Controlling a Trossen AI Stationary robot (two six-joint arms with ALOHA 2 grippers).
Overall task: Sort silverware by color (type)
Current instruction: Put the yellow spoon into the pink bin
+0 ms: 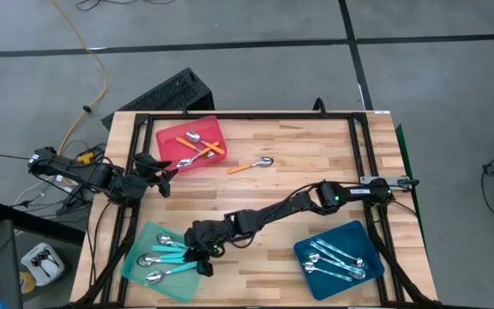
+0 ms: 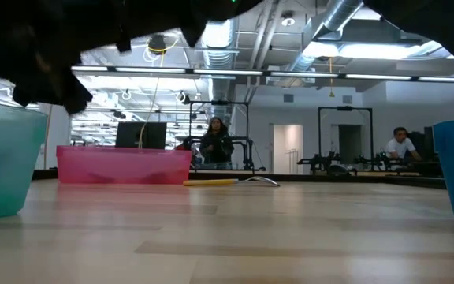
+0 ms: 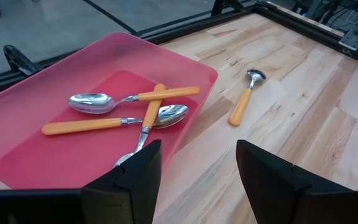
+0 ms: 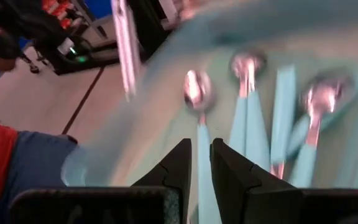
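Sorting looks nearly done: orange spoons (image 1: pixel 197 148) lie in the red tray (image 1: pixel 168 136), turquoise spoons (image 1: pixel 165 255) in the mint-green tray (image 1: pixel 141 237) where the right gripper (image 1: pixel 202 256) is lifting away empty, the left gripper (image 1: pixel 163 170) waits spread beside the red tray, and one orange spoon (image 1: pixel 252 165) remains mid-tabletop.

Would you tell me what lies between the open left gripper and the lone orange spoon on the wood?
In the left wrist view, only bare tabletop separates the left gripper from the orange spoon.
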